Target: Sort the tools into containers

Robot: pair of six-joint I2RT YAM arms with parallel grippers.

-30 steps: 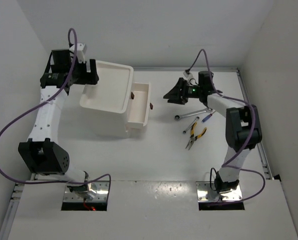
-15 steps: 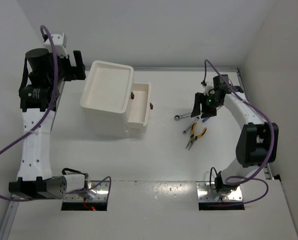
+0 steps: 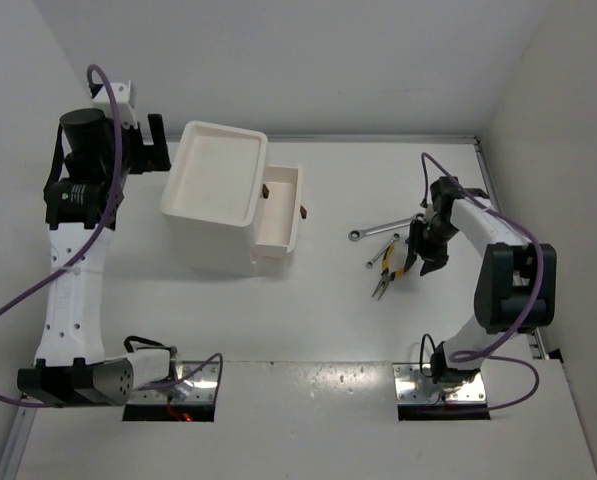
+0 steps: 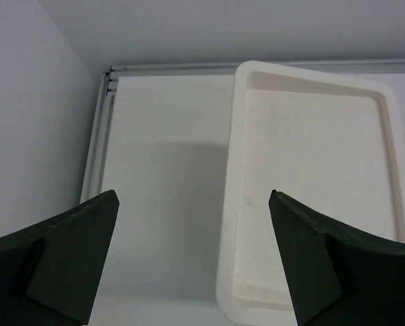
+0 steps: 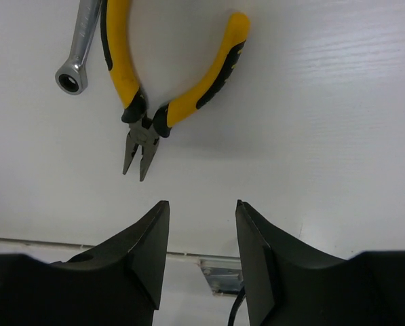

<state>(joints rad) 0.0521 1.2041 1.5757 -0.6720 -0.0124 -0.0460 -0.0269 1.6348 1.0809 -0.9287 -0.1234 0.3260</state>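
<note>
Right fingers (image 5: 199,210): swung back from the open drawer (image 3: 278,215) and now poised just short of the yellow-handled pliers (image 5: 146,119), which lie on the table (image 3: 328,320) beside a wrench (image 5: 76,51). The gap has narrowed to partly open, and nothing is held. Left fingers (image 4: 192,197): spread wide, empty, drawn back from the white box (image 4: 311,136). Judgement: the pliers are my next pickup. No tool shows in the top tray (image 4: 392,102).

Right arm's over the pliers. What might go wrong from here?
1. A wrench lies right beside one handle of the yellow-handled pliers; a grab may catch or drag both.
2. The pliers' handles are splayed, and the right claw stands fairly narrow, so it may pinch only one handle and the pliers could swing.
</note>
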